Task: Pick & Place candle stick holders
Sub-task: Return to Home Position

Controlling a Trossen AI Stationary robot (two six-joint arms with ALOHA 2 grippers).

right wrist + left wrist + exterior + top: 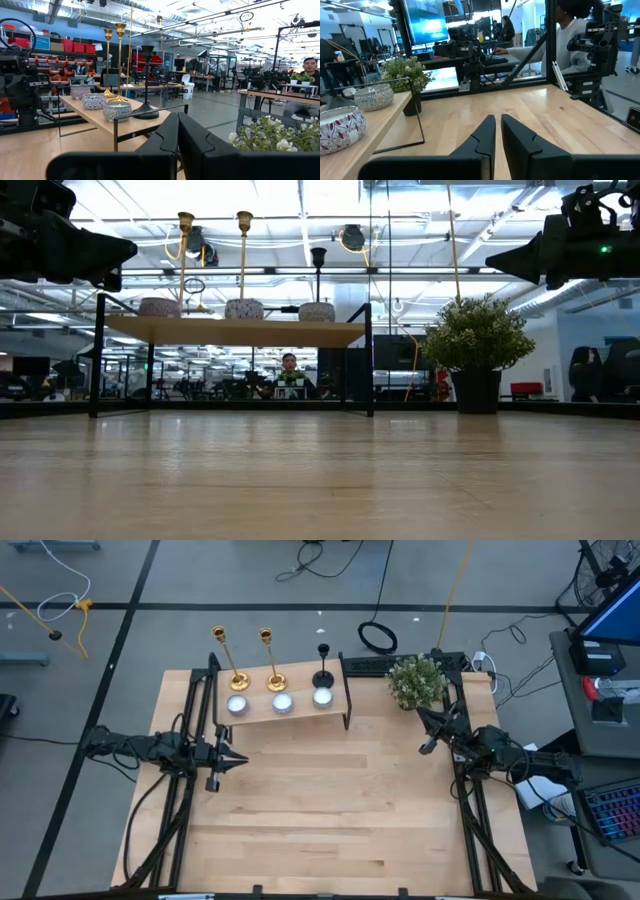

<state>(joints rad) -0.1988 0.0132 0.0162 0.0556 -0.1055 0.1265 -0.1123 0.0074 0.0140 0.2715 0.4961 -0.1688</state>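
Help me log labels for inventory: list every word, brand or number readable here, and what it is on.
No text is readable.
White candle jar with dark red leaf pattern: ornament only, no words.
Large blue monitor screen behind the table: too blurred.
Red storage bins on the far rack: too small.

You've got three candle stick holders (pixel 120 65), all upright in one row along the far edge of the shelf (pixel 300 715). The left gold holder (pixel 237 680) and middle gold holder (pixel 277 682) are tall and shiny, with slim stems and round flared bases. The black holder (pixel 323 679) sits at the right arm's end; it's shorter, with the same stemmed shape. None are tilted or touching, and the spacing is roughly even.
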